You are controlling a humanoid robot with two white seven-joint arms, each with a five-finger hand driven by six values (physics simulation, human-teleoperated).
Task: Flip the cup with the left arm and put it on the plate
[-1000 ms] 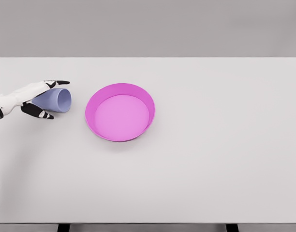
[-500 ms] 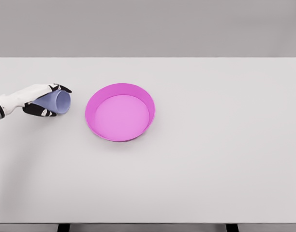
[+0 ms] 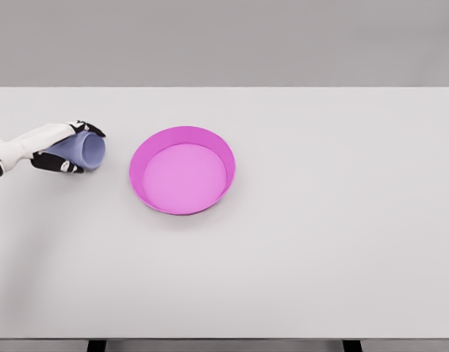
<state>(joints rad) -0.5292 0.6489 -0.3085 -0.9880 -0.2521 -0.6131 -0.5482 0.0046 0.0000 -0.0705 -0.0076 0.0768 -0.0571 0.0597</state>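
Note:
A pale blue cup lies on its side at the left of the white table, its open mouth facing right toward the plate. My left hand comes in from the left edge and is shut on the cup, with black-tipped fingers curled over its top and the thumb under it. The pink plate, round with a raised rim, sits a short way to the right of the cup and holds nothing. The right arm is out of view.
The white table spans the whole view, its near edge at the bottom. A plain grey wall lies behind it.
The left hand's fingers have curled in from a spread pose and closed around the cup. The cup has shifted slightly up and left with the hand.

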